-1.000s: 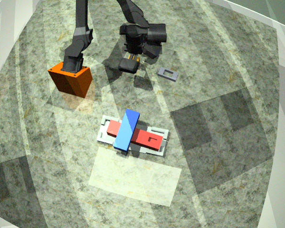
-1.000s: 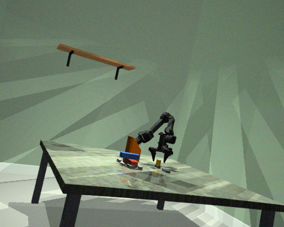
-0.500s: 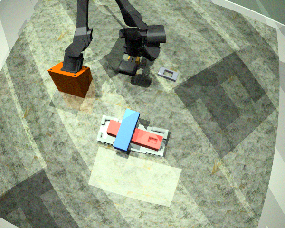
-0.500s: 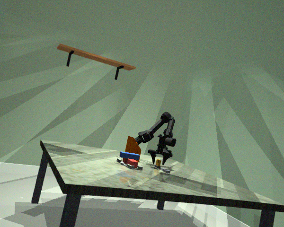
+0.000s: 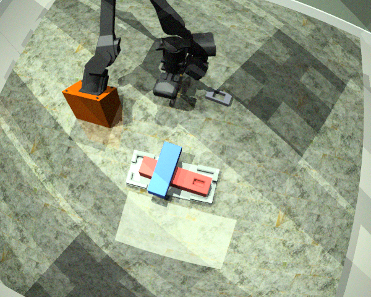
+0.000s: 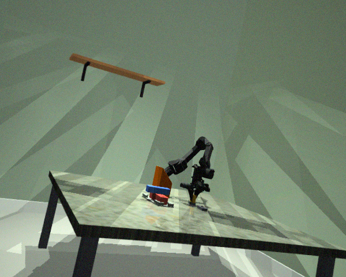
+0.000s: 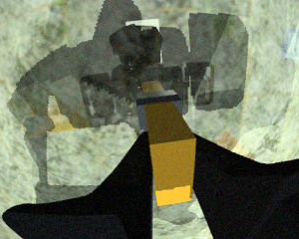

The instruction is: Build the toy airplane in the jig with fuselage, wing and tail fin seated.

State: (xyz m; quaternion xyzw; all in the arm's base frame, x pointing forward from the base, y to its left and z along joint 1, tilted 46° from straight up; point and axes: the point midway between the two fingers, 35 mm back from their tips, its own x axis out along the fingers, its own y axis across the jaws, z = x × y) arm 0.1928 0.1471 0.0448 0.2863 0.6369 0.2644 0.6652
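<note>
At the tabletop's (image 5: 275, 179) (image 6: 167, 220) far side from the jig, the black two-fingered end effector (image 5: 176, 99) (image 6: 192, 195) (image 7: 161, 135) pinches the upright yellow block-shaped tail fin (image 6: 194, 199) (image 7: 172, 161); the long blue bar-shaped wing (image 5: 165, 169) (image 6: 157, 189) lies across the red block fuselage (image 5: 191, 181) (image 6: 161, 198) in the white cradle (image 5: 137, 184) (image 6: 170, 205). Picking up the fin seems the step in hand; next calls for a straight lift, then lining its tab up over the open tail socket (image 5: 199, 182).

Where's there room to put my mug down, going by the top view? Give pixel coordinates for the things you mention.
Below the white jig (image 5: 136, 184) (image 6: 170, 205), and right of it, past the grey frame (image 5: 226, 100) (image 6: 202, 208), it looks roomy. It's crowded between the orange block (image 5: 89, 110) (image 6: 158, 179) and that frame, where the gripper (image 5: 180, 101) (image 6: 192, 203) (image 7: 161, 135) grips the yellow fin (image 6: 194, 198) (image 7: 172, 164).
</note>
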